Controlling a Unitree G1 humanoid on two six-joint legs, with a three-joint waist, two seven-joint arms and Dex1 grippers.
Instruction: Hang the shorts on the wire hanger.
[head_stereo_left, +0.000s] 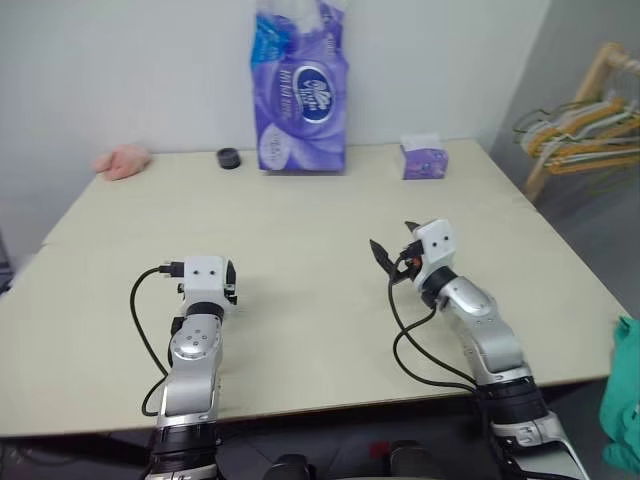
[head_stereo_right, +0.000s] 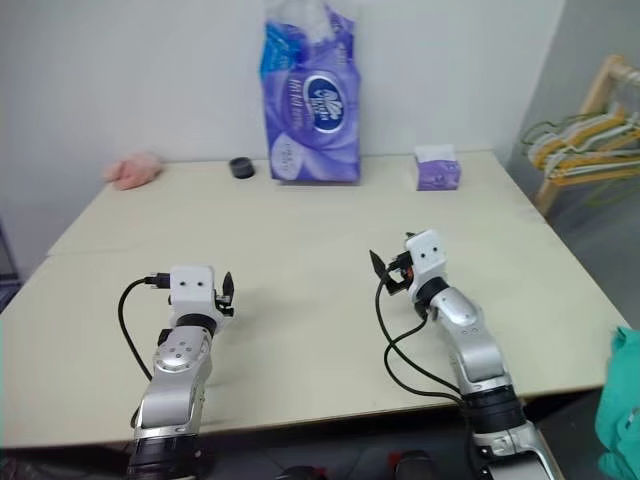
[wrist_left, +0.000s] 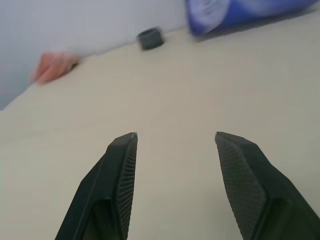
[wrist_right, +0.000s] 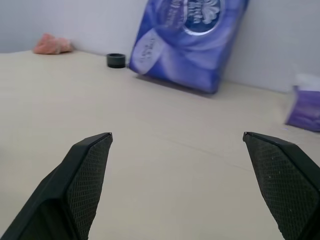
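Note:
The shorts (head_stereo_left: 624, 398) show as a fold of teal-green cloth at the far right, beyond the table's right front corner and below its top. Wire hangers hang on the wooden rack at the right. My left gripper (wrist_left: 175, 136) hovers low over the front left of the table (head_stereo_left: 300, 230), pointing level towards the back wall, open with nothing between its fingers. Over the table's front right, my right gripper (head_stereo_left: 393, 245) points level and slightly left, wide open and empty. Both grippers are well apart from the shorts.
A tall purple tissue pack (head_stereo_left: 300, 90) stands at the back centre, with a small black ring (head_stereo_left: 229, 158) and a pink cloth (head_stereo_left: 123, 161) to its left. A small purple box (head_stereo_left: 424, 158) sits to its right. A wooden rack with bunched hangers (head_stereo_left: 585, 135) stands off the back right.

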